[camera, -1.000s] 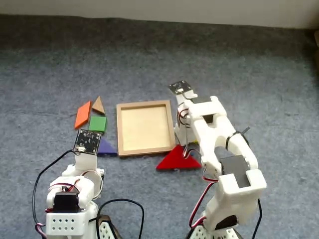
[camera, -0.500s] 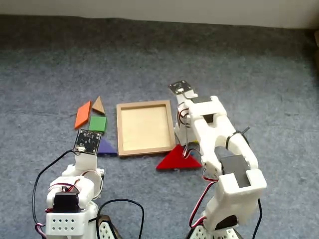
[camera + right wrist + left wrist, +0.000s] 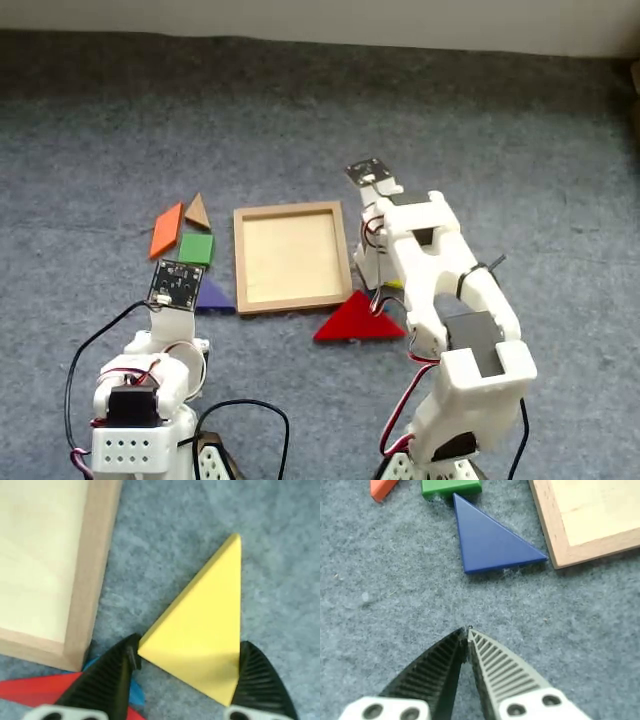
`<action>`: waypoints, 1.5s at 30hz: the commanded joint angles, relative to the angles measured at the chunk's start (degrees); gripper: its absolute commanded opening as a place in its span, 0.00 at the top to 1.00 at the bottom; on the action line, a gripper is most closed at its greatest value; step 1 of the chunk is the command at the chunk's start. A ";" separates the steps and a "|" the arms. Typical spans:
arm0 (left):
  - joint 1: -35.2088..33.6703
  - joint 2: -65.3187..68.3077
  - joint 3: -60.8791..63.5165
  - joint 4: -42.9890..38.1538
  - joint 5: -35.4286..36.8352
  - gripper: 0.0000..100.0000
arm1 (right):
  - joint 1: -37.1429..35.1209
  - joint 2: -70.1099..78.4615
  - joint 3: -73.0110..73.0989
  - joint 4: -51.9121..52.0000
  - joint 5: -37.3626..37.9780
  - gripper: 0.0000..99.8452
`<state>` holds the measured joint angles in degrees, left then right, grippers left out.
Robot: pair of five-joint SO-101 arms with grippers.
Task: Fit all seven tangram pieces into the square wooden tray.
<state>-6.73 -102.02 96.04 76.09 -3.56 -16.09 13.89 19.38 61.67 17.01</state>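
Square wooden tray sits on grey carpet. Orange piece, tan triangle, green square and blue triangle lie along one side, red triangle at a corner. Right gripper clamps yellow triangle beside the tray rim. Left gripper is pinched closed with nothing held, near the blue triangle.

From above, the right arm covers nearly all of the yellow triangle beside the tray.

right gripper astride the yellow triangle, slightly farther back and rightward from the wooden tray
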 commanded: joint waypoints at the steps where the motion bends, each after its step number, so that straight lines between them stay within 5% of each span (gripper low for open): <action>1: -0.75 -2.24 1.10 0.44 0.53 0.99 | 0.92 -3.47 -1.63 1.45 0.79 0.79; 14: -0.75 -2.24 1.10 0.44 0.53 0.99 | -4.00 -23.69 -1.19 3.82 0.26 0.79; 28: -0.75 -2.24 1.10 0.44 0.53 0.99 | -15.16 -23.69 -1.10 -5.05 -22.24 0.79; 36: -0.75 -2.24 1.10 0.44 0.53 0.99 | -21.23 -15.25 1.19 -14.37 -32.70 0.79; 45: -0.75 -2.24 1.10 0.44 0.53 0.99 | -21.85 -2.15 -5.49 -14.81 -32.97 0.79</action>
<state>-6.73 -102.02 96.04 76.09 -3.56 -37.36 11.52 17.98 48.40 -15.16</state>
